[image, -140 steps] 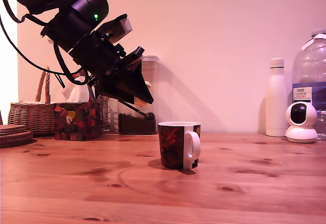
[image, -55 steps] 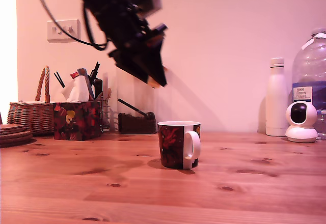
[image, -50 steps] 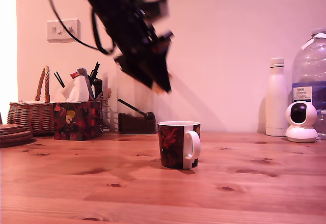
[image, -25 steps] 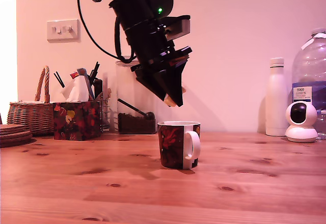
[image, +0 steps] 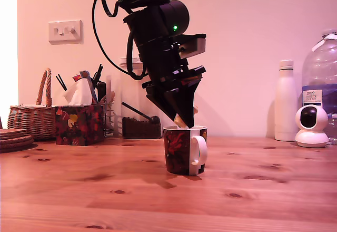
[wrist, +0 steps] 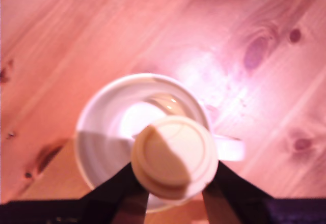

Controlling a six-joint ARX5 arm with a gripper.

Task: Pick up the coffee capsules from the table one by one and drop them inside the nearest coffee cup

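Reddish pine bench [image: 253,200] runs across the exterior view, with a floral tissue box [image: 80,124] and a wicker basket [image: 32,120] at that view's left and a white bottle [image: 286,101] and a small camera [image: 311,126] at its right, all against a plain wall. Near the middle stands the coffee cup [image: 184,150], dark with a red floral print, its white handle turned toward the exterior view's right. The claw [image: 182,119] points steeply down right over the cup's mouth, pinching a pale cream coffee capsule [wrist: 174,155] between its fingers. In the wrist view the capsule's round face covers part of the cup's white inside [wrist: 109,132], sitting toward the handle side of the opening, not dead centre. So the target lies straight below the capsule. Letting go looks like the next step; being off-centre, the capsule could clip the rim
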